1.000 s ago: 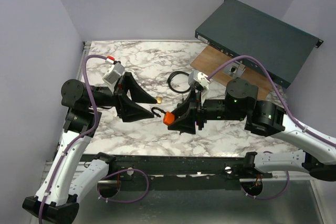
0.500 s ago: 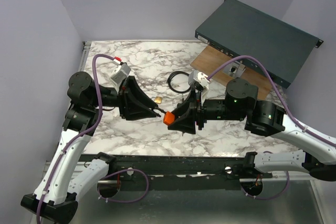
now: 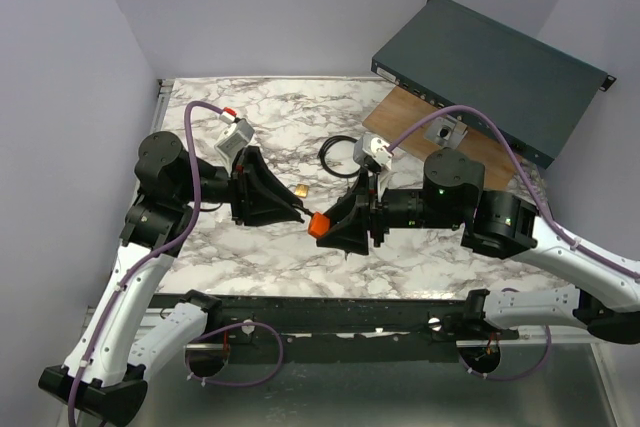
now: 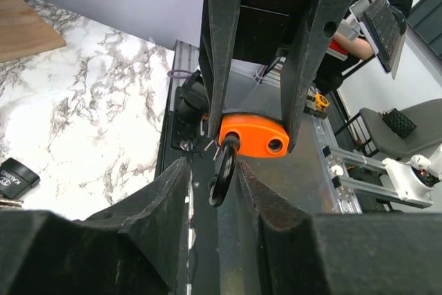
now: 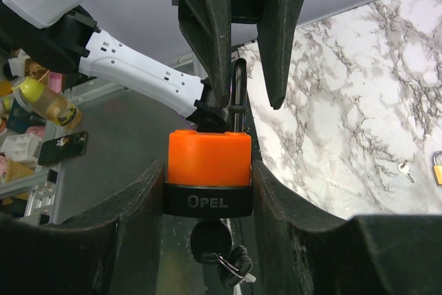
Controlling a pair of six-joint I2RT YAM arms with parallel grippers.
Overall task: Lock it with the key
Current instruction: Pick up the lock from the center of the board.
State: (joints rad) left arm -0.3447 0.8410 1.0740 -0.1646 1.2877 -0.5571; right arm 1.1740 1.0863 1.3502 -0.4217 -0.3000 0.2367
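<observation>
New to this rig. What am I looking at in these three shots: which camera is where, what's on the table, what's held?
Two robot arms are bolted at the table's near edge, each ending in two fingers. One picture looks down from above and behind them. The other two come from a camera on each wrist.

The right fingers are shut on an orange padlock with a black band, which has a black-headed key in its underside. The left fingers stand either side of its black shackle, apart and not clearly gripping.

On the white marble table lie a small brass padlock and a black cable loop. A wooden board and a dark metal box are at the far right.
</observation>
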